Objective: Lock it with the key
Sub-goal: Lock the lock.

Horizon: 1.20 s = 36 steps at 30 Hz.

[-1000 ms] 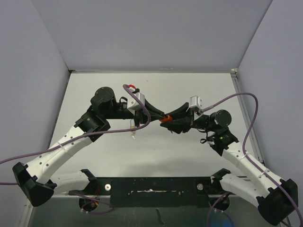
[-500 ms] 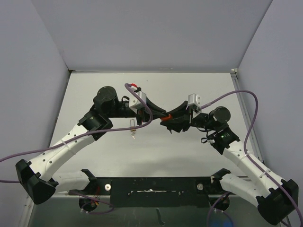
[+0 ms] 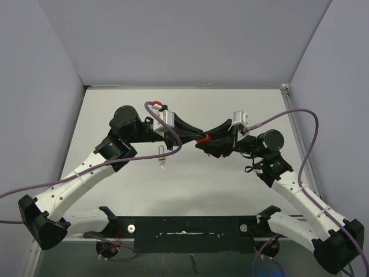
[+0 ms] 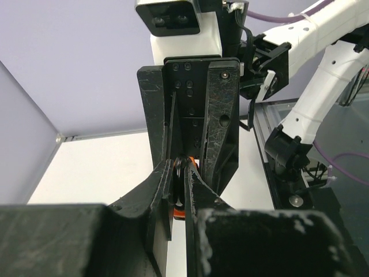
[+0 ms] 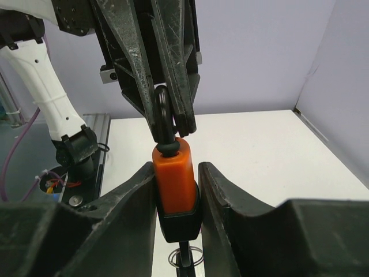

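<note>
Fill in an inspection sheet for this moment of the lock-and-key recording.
Surface: white table, mostly bare where visible.
Job's things: orange padlock held in mid-air, its black shackle pointing at the left arm. A small metal piece that looks like the key lies on the table. A wire ring shows under the padlock; what it hangs from is unclear.
Clutter: a small brass padlock by the key-like piece.
Claws: left claw shut on the shackle; right claw shut on the padlock body.
Cables: purple cables run along both arms, clear of the lock.
Surroundings: plain walls on three sides; black rail at the near edge.
</note>
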Motion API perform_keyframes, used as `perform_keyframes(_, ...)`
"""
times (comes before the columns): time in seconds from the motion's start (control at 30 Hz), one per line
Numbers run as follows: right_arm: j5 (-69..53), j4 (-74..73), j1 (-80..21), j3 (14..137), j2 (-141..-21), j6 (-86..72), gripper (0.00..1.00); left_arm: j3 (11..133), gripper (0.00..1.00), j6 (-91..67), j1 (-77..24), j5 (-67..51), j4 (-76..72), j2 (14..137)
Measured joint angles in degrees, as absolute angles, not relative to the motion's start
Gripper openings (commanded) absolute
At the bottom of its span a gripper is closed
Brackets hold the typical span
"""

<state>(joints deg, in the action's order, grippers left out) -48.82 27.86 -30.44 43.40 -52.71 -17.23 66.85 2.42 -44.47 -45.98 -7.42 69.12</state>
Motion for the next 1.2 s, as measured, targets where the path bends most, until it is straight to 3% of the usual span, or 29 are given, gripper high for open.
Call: perform_keyframes(1.2, -52.8, 37.5, -30.0, 49.5, -60.7, -24.6, 0.00, 56.8, 0.00, -5.6, -41.5, -48.5, -36.3, 69.3)
